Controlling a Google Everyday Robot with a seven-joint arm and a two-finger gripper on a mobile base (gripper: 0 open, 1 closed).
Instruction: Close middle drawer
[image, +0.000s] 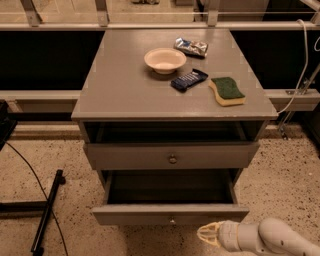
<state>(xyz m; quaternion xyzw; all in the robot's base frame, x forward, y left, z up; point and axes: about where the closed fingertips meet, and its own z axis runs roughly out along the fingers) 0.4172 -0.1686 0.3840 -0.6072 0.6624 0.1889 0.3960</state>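
The middle drawer (150, 214) is the lower grey drawer in view. It is pulled far out, its dark inside is bare, and a small round knob (171, 219) sits at the centre of its front. My gripper (208, 234) is at the bottom right, just below and in front of the drawer's front, right of the knob, on a white arm (272, 240) coming in from the right. I cannot tell whether it touches the front. The wider grey drawer (125, 156) above is pulled out a little.
On the cabinet top (125, 85) are a cream bowl (165, 60), a foil packet (191, 46), a dark blue packet (189, 79) and a green-and-yellow sponge (227, 90). A black stand and cable (47, 212) lie on the speckled floor at left. A rail runs behind.
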